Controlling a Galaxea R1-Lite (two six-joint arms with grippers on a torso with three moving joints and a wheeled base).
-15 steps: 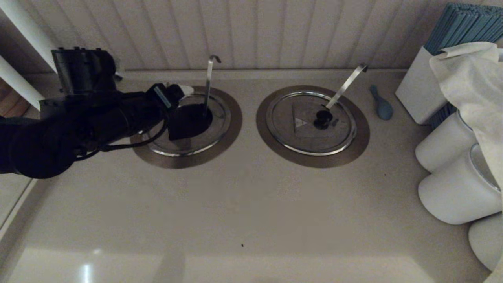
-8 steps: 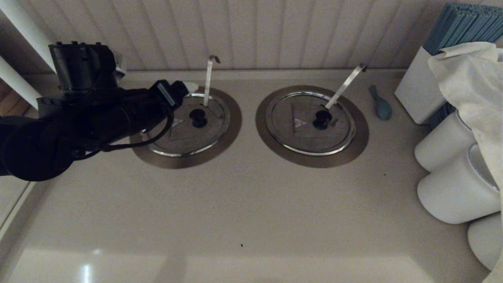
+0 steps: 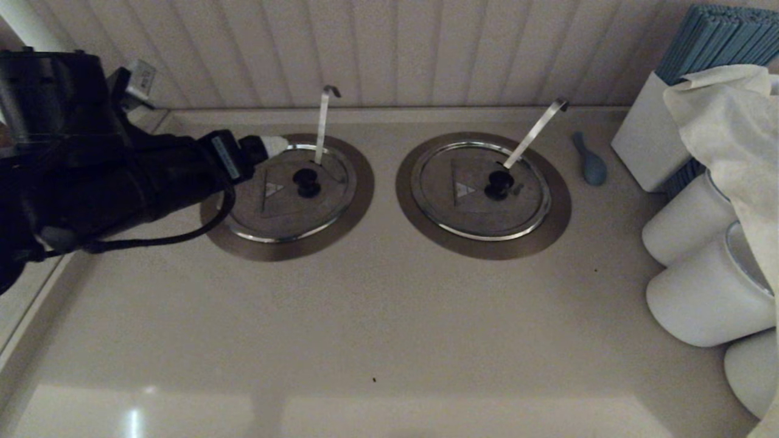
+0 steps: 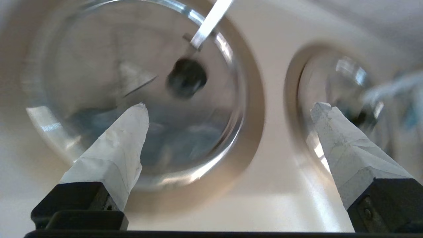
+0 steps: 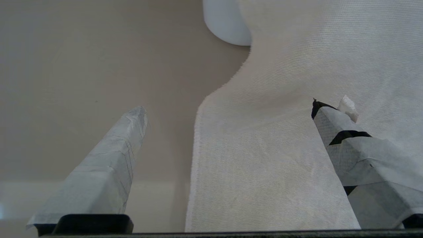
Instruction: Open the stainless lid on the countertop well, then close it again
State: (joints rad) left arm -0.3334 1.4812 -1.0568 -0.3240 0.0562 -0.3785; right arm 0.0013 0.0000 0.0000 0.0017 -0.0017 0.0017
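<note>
Head view: stainless lid (image 3: pixel 286 191) back flat, left gripper (image 3: pixel 272 146) withdrawn, jaws released.

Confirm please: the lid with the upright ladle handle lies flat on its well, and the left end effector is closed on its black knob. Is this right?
Not quite. The stainless lid does lie flat on the countertop well, but the left end effector is open and clear of the black knob, holding nothing. The left wrist view shows its fingers spread wide apart.

stainless lid (image 3: pixel 286 194) shut flat on countertop well (image 3: pixel 353 210), ladle handle upright
</note>
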